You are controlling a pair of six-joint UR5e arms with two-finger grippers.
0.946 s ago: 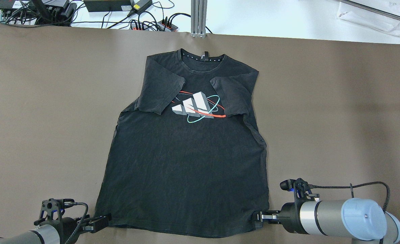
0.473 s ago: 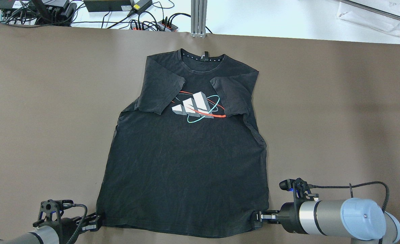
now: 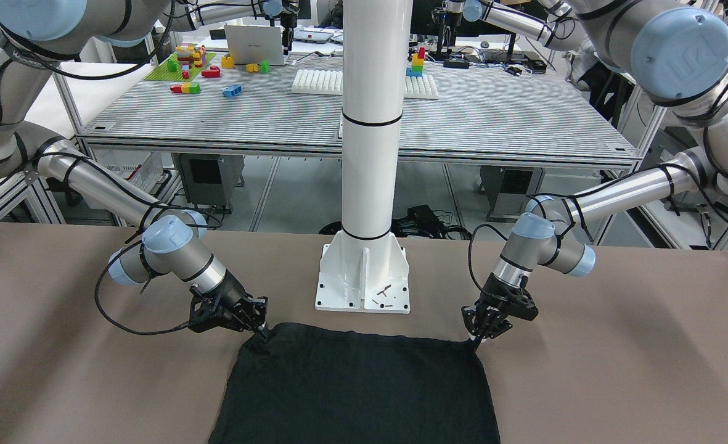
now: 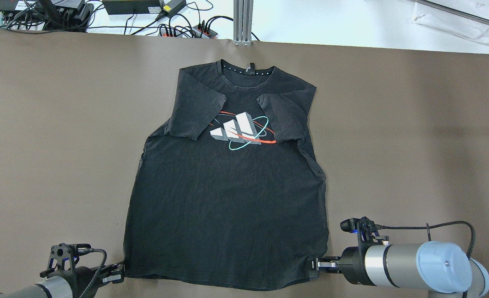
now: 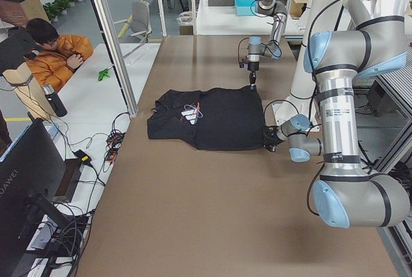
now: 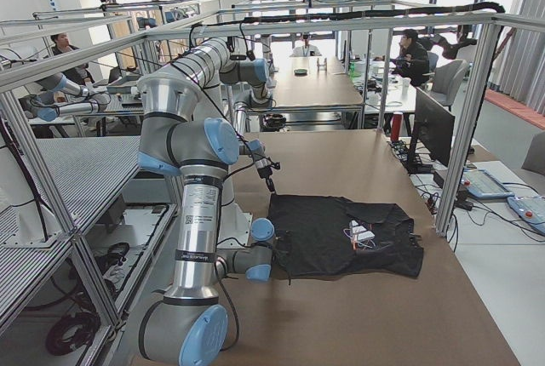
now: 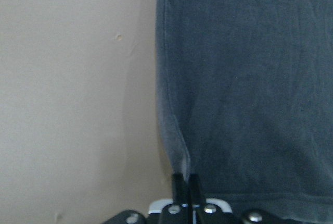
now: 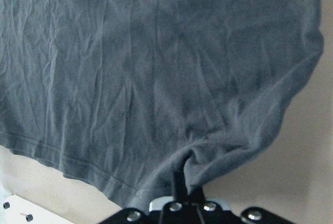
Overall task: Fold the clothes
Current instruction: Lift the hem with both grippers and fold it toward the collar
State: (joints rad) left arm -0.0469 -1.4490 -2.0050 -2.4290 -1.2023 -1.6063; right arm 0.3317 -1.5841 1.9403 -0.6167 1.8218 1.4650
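While the right gripper (image 4: 313, 263) stays clenched on the near right hem corner of the black T-shirt (image 4: 227, 198), the left gripper (image 4: 121, 275) pinches the near left corner, now drawn slightly inward. Farther out it lies flat on the desk (image 4: 41, 145), collar toward the far edge.

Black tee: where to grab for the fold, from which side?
Probably both bottom hem corners of the black T-shirt, coming in low from each outer side. It lies flat, sleeves folded in; those corners are free edges nearest the robot.
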